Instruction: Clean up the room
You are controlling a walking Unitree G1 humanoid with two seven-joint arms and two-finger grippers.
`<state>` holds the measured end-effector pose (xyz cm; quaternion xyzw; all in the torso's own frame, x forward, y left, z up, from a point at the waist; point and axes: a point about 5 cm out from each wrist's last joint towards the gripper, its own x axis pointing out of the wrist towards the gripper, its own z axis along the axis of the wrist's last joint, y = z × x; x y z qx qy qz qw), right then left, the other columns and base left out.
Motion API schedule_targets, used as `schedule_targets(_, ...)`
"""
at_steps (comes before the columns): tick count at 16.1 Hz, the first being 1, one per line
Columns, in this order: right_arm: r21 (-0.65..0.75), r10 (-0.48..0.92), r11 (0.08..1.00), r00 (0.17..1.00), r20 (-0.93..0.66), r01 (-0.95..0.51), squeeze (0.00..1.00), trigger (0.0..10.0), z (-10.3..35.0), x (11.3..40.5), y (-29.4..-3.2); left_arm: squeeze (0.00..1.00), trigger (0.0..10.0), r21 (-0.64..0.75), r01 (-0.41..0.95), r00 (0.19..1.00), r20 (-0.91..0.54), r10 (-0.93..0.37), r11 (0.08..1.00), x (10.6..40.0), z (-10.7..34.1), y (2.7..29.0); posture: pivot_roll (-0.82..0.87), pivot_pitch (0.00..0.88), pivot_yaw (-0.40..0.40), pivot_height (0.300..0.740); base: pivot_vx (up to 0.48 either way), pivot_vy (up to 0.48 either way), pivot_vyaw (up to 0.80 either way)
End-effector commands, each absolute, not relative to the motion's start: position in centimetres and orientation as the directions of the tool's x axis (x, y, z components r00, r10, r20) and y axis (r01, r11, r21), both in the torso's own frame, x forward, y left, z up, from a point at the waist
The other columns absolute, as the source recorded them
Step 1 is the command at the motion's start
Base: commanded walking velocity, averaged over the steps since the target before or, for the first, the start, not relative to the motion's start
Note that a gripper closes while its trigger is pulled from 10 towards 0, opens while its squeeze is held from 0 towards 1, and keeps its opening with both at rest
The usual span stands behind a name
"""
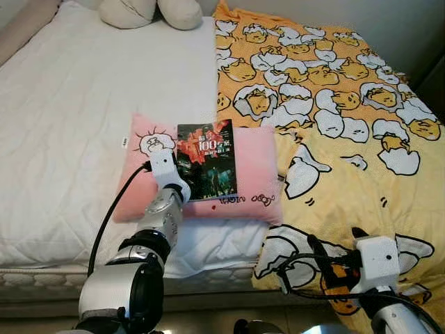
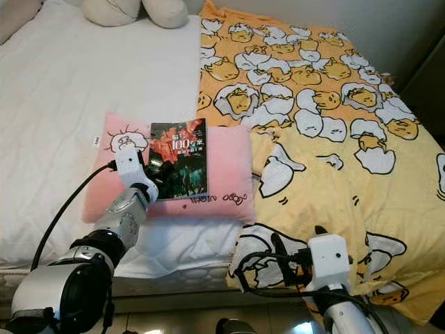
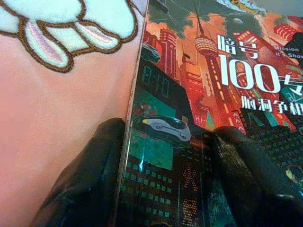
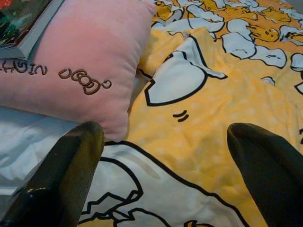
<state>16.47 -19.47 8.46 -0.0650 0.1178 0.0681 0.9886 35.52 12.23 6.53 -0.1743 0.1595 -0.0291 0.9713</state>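
Now the bed (image 1: 69, 125) takes most of the frame, with a yellow blanket (image 1: 361, 174) on its right. At center a pink pillow (image 1: 254, 167) carries a book (image 1: 206, 158). My left gripper (image 3: 165, 156) straddles the book's edge, fingers spread; my right gripper (image 4: 165, 165) is released, lower right.

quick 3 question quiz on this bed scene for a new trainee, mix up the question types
1. True or false: the book lies on the pink pillow.
2. Which end effector is at the book? A) left B) right C) both
3. Fill in: the yellow blanket covers the bed's ____ side, in the robot's terms.

Key
1. True.
2. A. The left end effector straddles the book's edge, one finger on the pillow side and the other on the cover. The right end effector is open at the blanket's near edge.
3. Right; the white mattress is bare on the left.
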Motion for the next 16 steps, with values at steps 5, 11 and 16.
schedule_targets(5,-0.125,0.109,0.982,0.966,-0.235,-0.141,0.0,10.0,8.3,17.1,-20.1,0.0,0.0,-0.518,0.015,0.881,-0.397,-0.256,0.855,33.7,3.9,10.1,-0.19,0.041,-0.08,0.74,0.0,0.0,0.0)
schedule_targets(11,-0.126,0.119,0.981,0.968,-0.22,-0.149,0.0,10.0,8.2,18.2,-20.2,0.0,0.0,-0.757,0.098,0.939,-0.144,-0.311,0.646,35.8,7.6,9.8,-0.16,0.0,-0.077,0.74,0.0,0.0,0.0)
schedule_targets(16,-0.125,0.122,0.981,0.97,-0.208,-0.15,0.0,10.0,8.0,18.9,-20.2,0.0,0.0,-0.767,0.274,0.94,0.084,-0.331,0.581,37.5,11.7,10.6,-0.13,0.0,-0.075,0.74,0.0,0.0,0.0)
